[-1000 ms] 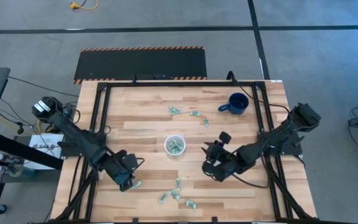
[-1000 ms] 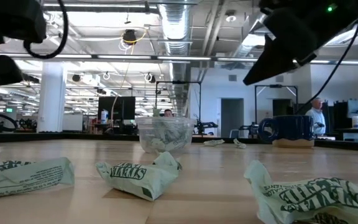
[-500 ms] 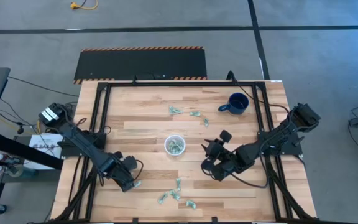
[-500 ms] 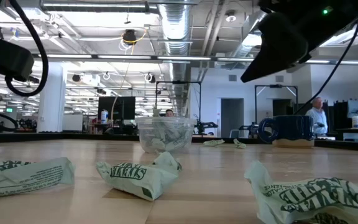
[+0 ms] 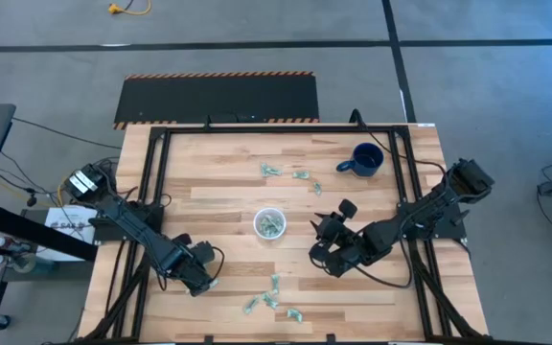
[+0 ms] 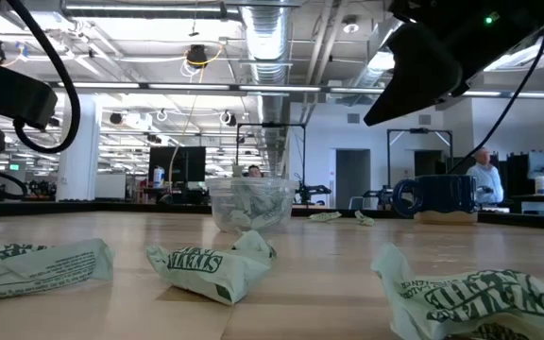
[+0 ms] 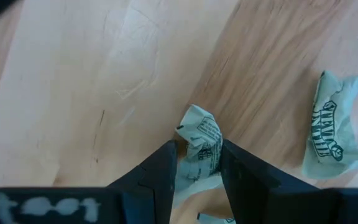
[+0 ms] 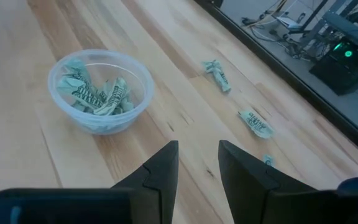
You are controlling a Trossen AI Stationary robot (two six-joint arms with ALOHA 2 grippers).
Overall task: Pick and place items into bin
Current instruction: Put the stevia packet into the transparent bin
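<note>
My left gripper point(image 5: 202, 278) is low over the table's near-left part, part open around a small pale green-and-white wrapper point(image 7: 201, 146). Another wrapper point(image 7: 330, 124) lies beside it. The clear plastic cup point(image 5: 269, 223) stands on its base at the table's middle, with several wrappers inside point(image 8: 98, 93). My right gripper point(image 5: 320, 251) hovers to the right of the cup, its fingers point(image 8: 166, 163) apart with nothing between them. More wrappers lie flat on the wood, some near the far edge point(image 5: 271, 171) and some near the near edge point(image 5: 274, 287). My left gripper has the crumpled wrapper between its two fingers point(image 7: 165, 167), coming at it from above and pointing down. The wrapper's free end point(image 7: 197, 121) sticks out past the fingertips. The piece looks to be resting on the wood.
A dark blue mug point(image 5: 363, 159) stands near the far-right corner. Three crumpled wrappers fill the low view's foreground point(image 6: 211, 266). Black frame rails point(image 5: 153, 172) run along the table's left and right sides. Bare wood lies between the cup and the near wrappers.
My left arm has gone down, bringing its gripper onto the wrapper at the near left. My right gripper has stayed about where it was, beside the cup.
</note>
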